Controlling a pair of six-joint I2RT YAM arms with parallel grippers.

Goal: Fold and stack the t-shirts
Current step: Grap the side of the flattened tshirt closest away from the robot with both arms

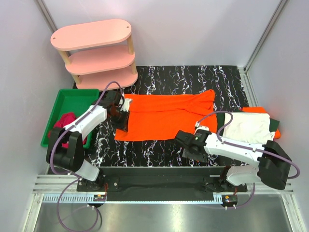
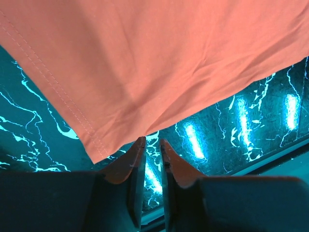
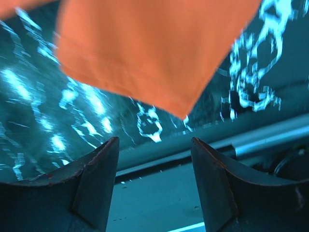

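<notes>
**Top external view.** The orange t-shirt (image 1: 164, 118) lies spread flat across the middle of the black marble table (image 1: 159, 79), its long side running from the table's left to its right. The left gripper (image 1: 121, 121) sits on the shirt's left edge, toward the left side of the table. The right gripper (image 1: 183, 138) hangs just off the shirt's near right corner, close to the table's near edge. At the right end of the table is a stack of folded shirts, with a white t-shirt (image 1: 246, 126) on top. A dark green t-shirt (image 1: 274, 126) and another orange one (image 1: 256, 110) peek out beneath it. A green bin (image 1: 72, 96) holding a red cloth (image 1: 65, 121) stands just off the table's left edge. A pink shelf (image 1: 94, 36) stands at the table's far left corner.

**Left wrist view.** The left gripper (image 2: 152, 140) has its fingers drawn almost together, with only a thin slit between them through which the table (image 2: 251, 116) shows. The orange t-shirt (image 2: 159, 63) ends right at the fingertips. I cannot tell whether they pinch its edge.

**Right wrist view.** The right gripper (image 3: 154, 140) has its fingers spread wide with nothing between them. A corner of the orange t-shirt (image 3: 154, 48) lies on the table (image 3: 48, 82) just ahead of the gap, apart from both fingers.
</notes>
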